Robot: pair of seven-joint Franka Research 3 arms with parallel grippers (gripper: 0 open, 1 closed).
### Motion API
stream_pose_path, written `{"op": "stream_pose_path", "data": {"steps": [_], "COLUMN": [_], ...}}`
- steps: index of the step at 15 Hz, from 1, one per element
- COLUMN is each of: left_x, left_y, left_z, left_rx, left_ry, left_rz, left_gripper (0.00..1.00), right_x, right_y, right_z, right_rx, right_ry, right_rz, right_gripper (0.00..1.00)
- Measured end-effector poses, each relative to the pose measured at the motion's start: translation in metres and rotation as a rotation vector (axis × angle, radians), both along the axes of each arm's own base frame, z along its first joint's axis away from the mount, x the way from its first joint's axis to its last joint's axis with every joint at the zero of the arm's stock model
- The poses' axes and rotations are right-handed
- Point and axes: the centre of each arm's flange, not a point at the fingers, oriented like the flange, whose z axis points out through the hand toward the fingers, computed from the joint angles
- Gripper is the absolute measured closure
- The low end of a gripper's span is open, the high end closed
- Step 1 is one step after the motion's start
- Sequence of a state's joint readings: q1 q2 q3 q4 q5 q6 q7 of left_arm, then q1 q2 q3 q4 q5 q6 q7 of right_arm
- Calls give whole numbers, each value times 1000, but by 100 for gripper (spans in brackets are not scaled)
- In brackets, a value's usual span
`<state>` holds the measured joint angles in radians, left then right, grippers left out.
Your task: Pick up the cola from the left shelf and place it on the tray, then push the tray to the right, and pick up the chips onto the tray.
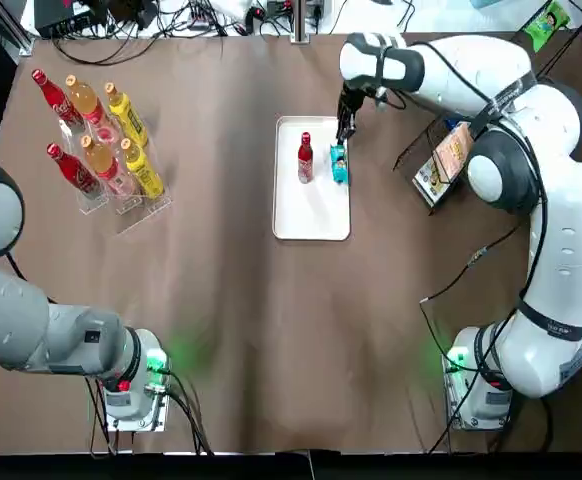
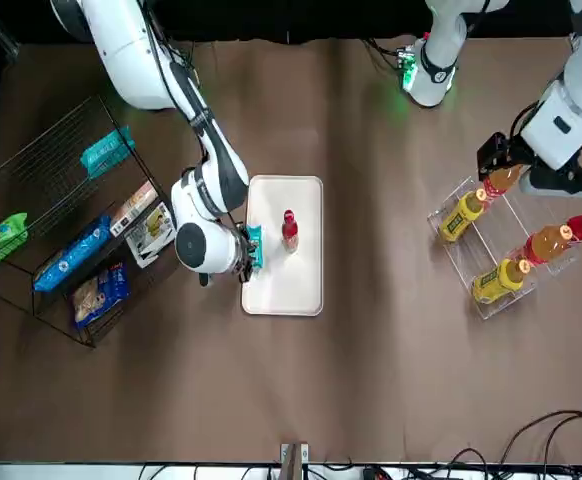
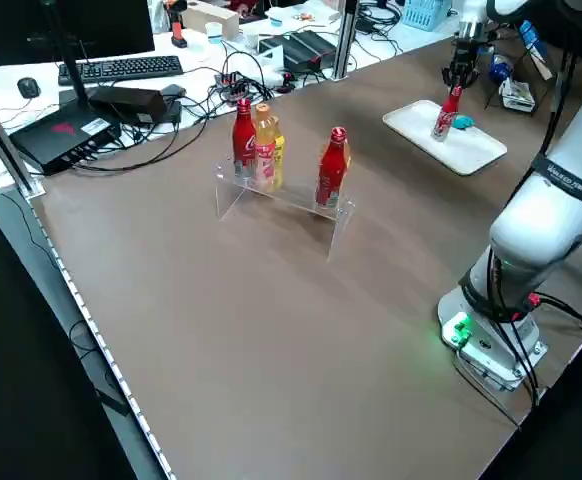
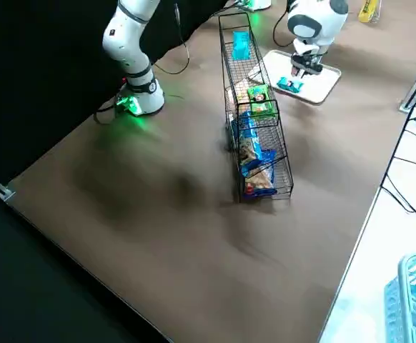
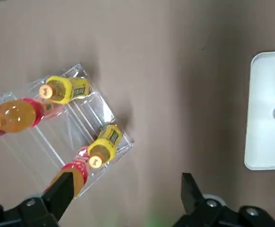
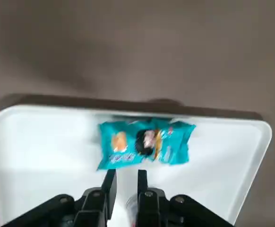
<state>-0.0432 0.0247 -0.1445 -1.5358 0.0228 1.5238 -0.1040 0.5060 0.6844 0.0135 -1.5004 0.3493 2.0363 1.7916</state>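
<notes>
The chips (image 6: 144, 144) lie flat on the tray (image 1: 311, 215), just inside its 3 o'clock rim. The cola (image 1: 305, 158) stands upright just beside them at their 9 o'clock. The right gripper (image 6: 125, 176) hangs above the packet, its jaws only slightly apart and holding nothing, so I judge the step in hand to be the let-go and withdrawal that closes the task. To do it well, the arm should rise straight up before swinging out toward the wire rack (image 1: 441, 170) at 3 o'clock. Any drift toward 9 o'clock at this height risks clipping the bottle's cap and tipping it. The packet looks light and sits close to the rim, so a fingertip brushing it could slide it off onto the table (image 1: 221, 330). The left gripper (image 5: 125, 187) hovers high by the bottle shelf (image 1: 136, 212) at the tray's 9 o'clock, jaws wide apart, well clear.
</notes>
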Motion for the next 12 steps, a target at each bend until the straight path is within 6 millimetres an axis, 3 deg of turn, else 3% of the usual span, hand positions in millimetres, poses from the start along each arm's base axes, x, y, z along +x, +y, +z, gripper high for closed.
{"op": "stream_pose_path", "data": {"steps": [4,5,12], "left_x": [-1,0,2], "left_y": [19,29,40], "left_z": [-3,-4,-4], "left_rx": [5,5,4], "left_ry": [18,21,17], "left_rz": [16,26,46], "left_gripper": [0,0,0], "right_x": [16,25,39], "right_y": [-10,-34,-152], "right_z": [59,94,208], "right_rx": [37,63,173], "right_ry": [-71,-104,-238], "right_rz": [83,149,525], "right_gripper": [75,75,75]}}
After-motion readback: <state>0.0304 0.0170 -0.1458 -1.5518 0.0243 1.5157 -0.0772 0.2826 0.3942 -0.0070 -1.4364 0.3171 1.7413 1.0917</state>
